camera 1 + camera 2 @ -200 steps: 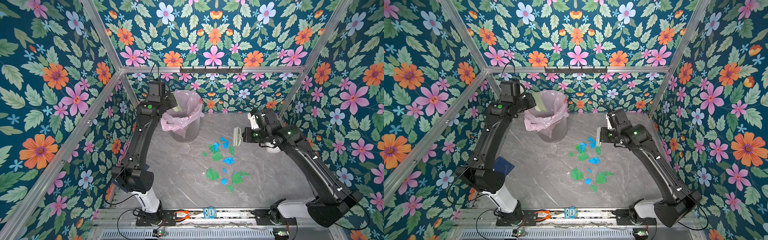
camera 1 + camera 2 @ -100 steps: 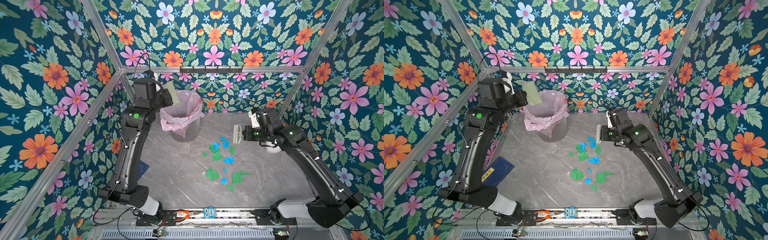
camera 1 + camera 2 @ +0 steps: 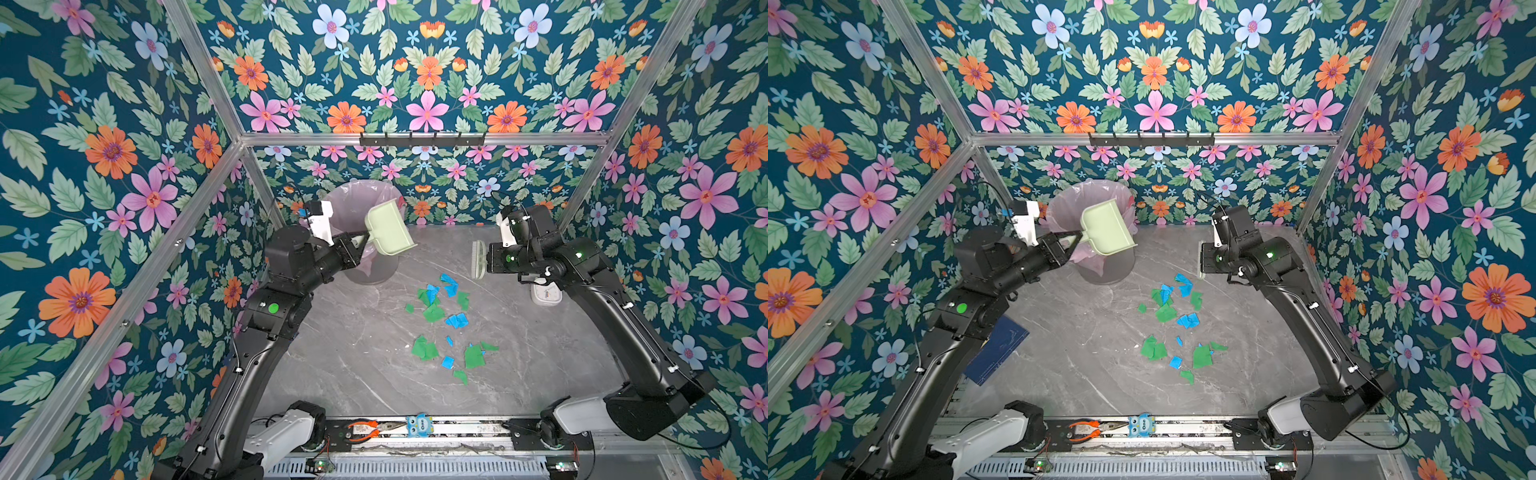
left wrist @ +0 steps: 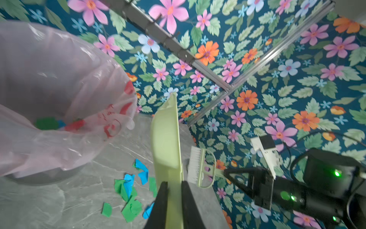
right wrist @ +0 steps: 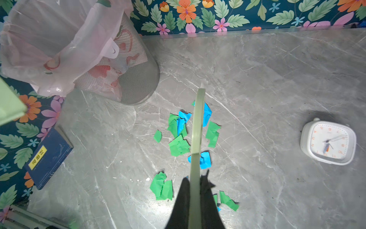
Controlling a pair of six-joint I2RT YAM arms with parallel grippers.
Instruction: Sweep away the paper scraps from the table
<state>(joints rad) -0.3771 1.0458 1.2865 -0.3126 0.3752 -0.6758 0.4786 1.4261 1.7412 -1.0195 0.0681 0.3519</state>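
Note:
Several green and blue paper scraps point(image 3: 444, 316) point(image 3: 1177, 320) lie in a loose cluster on the grey marble table point(image 3: 353, 365). My left gripper point(image 3: 359, 241) point(image 4: 174, 188) is shut on the handle of a pale green dustpan point(image 3: 388, 232) point(image 4: 167, 138). It holds the pan in the air in front of the bin. My right gripper point(image 3: 487, 261) point(image 5: 195, 184) is shut on a pale green brush point(image 3: 478, 259) point(image 5: 198, 123). The brush hangs above the cluster's far end, over the scraps point(image 5: 178, 146).
A mesh bin with a pink bag point(image 3: 365, 208) stands at the back left, with scraps inside point(image 4: 47, 124). A white clock point(image 5: 328, 142) sits at the right. A blue book point(image 3: 996, 349) lies by the left wall. Pliers point(image 3: 365, 428) rest on the front rail.
My left arm has swung the dustpan from over the bin's left rim to the right and slightly up, in front of the bin. The right arm and brush have barely moved.

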